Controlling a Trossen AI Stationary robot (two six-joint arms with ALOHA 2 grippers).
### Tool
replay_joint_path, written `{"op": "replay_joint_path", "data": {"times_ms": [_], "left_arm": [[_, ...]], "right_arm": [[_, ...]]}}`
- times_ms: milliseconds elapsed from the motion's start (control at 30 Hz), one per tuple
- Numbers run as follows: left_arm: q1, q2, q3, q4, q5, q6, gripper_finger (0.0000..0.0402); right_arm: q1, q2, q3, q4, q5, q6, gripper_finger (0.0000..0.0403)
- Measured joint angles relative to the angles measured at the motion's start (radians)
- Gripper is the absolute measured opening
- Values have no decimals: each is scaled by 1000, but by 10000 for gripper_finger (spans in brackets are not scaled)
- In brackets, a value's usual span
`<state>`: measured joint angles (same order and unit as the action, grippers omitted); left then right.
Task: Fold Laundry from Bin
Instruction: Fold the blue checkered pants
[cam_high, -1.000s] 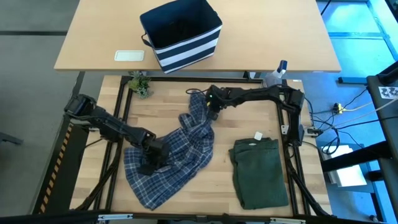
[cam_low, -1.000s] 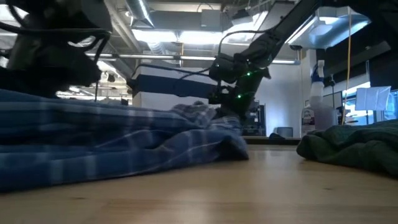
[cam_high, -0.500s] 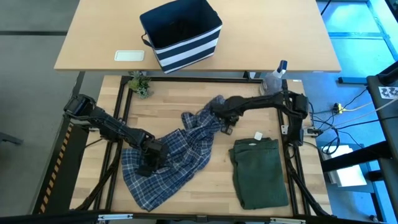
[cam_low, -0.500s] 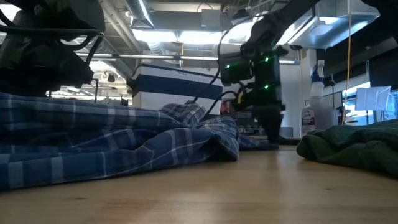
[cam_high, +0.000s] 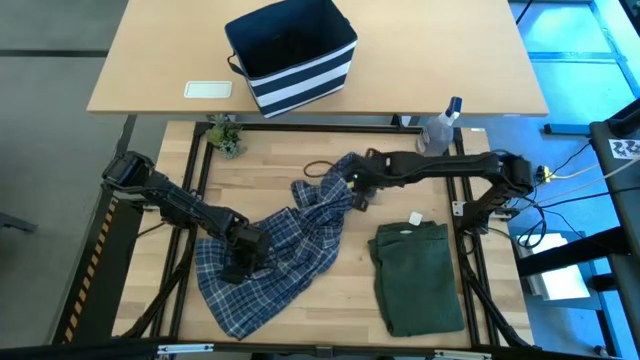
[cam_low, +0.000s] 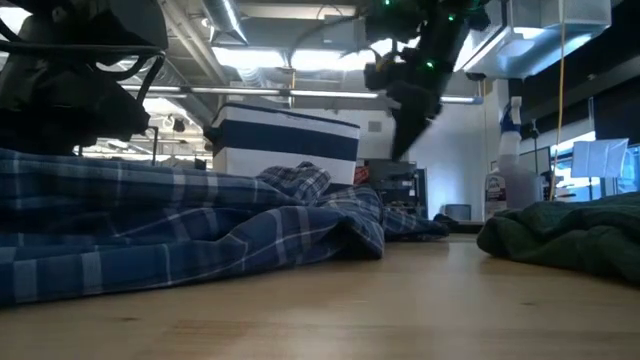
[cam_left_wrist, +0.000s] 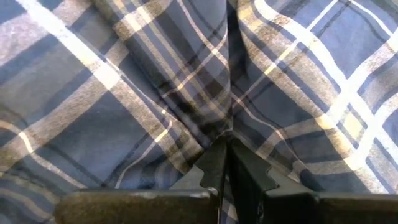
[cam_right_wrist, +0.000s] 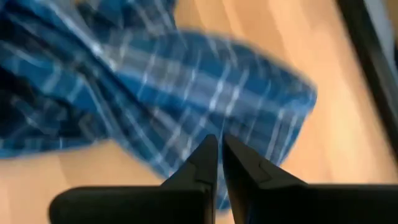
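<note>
The blue-and-white plaid shirt (cam_high: 275, 255) lies crumpled across the middle of the table, resting on the wood along its whole length. My left gripper (cam_high: 240, 265) is shut on it near its left side. My right gripper (cam_high: 355, 190) hangs shut above the shirt's far end (cam_high: 335, 185), with nothing between its fingers (cam_right_wrist: 208, 158); in the low view my right gripper (cam_low: 400, 130) is well clear of the cloth. A dark green garment (cam_high: 415, 275) lies folded near the right edge. The striped bin (cam_high: 292, 55) stands on the far table. My left gripper pinches a raised fold of the plaid shirt (cam_left_wrist: 217, 127) between its two fingertips. The fingers come from above, slanting down. The cloth puckers toward the pinch, and the rest of the shirt lies slack on the table.
A spray bottle (cam_high: 440, 125) stands at the table's far right corner and a small plant (cam_high: 225, 135) at the far left. A white flat object (cam_high: 208, 89) lies beside the bin. Bare wood shows between the shirt and the green garment (cam_low: 570, 240).
My right gripper has gone from the shirt's far end toward the table's right and near side, dipped low to the table, then risen well above the cloth. The shirt's far end has been drawn a little to the right; the rest has stayed put.
</note>
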<state>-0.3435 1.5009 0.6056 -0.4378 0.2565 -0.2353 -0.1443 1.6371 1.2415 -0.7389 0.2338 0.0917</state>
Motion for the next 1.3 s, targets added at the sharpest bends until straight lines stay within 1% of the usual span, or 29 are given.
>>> {"op": "replay_joint_path", "data": {"times_ms": [133, 333, 400, 533, 600, 667, 733, 833, 967, 1033, 1133, 1200, 1300], "left_arm": [[0, 0, 0, 0, -2, -36, 18], [0, 0, 0, 1, -5, -99, 18], [0, 0, 0, 2, -6, -105, 18], [0, 0, 0, 2, -9, -99, 18], [0, 0, 0, 3, -13, -87, 18], [0, 0, 0, 3, -17, -73, 18], [0, 0, 0, 5, -25, -73, 18], [0, 0, 0, 6, -29, -78, 18], [-10, 0, 0, 5, -28, -116, 18], [-23, 0, 1, -2, -26, -139, 18], [-45, -1, 3, -48, -13, -181, 16], [-55, -2, 3, -88, 19, -200, 13], [-58, -2, 4, -109, 26, -209, 4]], "right_arm": [[-58, 9, 0, 101, -61, -162, 24], [-203, 80, -1, 204, -185, -300, 24], [-252, 107, -1, 232, -217, -306, 24], [-317, 166, -1, 246, -226, -307, 24], [-333, 192, -1, 244, -236, -306, 24], [-336, 225, 0, 236, -267, -309, 24], [-333, 253, -1, 197, -282, -310, 24], [-322, 273, -4, 97, -268, -304, 24], [-306, 271, -33, -42, -163, -265, 24], [-295, 268, -42, -131, -89, -231, 24], [-279, 267, -46, -244, -4, -196, 24], [-266, 259, -47, -266, 4, -191, 24], [-238, 218, -47, -244, 1, -194, 24]]}}
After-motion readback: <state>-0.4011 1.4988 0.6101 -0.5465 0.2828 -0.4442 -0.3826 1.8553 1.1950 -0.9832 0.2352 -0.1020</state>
